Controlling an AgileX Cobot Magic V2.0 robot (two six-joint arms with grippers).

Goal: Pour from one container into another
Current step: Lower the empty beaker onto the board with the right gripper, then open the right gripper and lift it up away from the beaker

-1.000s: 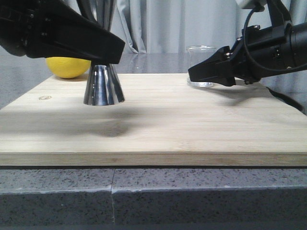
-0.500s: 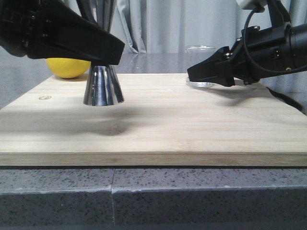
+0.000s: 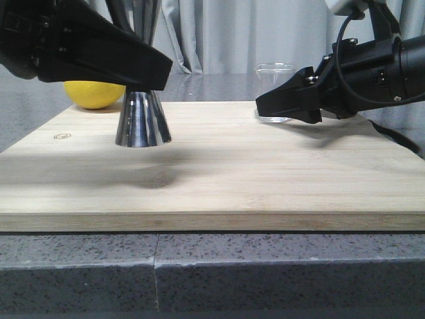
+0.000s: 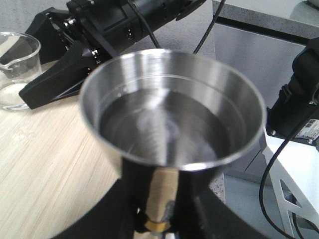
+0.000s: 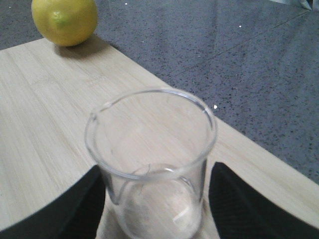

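Steel jigger (image 4: 172,112) is held at its brass waist by the left gripper (image 4: 157,219), upright above the board (image 3: 265,173), and liquid is already seen in its upper cup — so the pour looks done, judged from that. The beaker (image 5: 152,164) stands upright near the board's far right corner, well apart from the jigger, and appears empty. It is flanked by the right gripper (image 5: 154,209), fingers (image 5: 75,209) spread on either side; contact with the glass cannot be confirmed, though a gap seems visible. A lemon (image 3: 93,93) lies behind the jigger. What is left appears only to be release and withdrawal.
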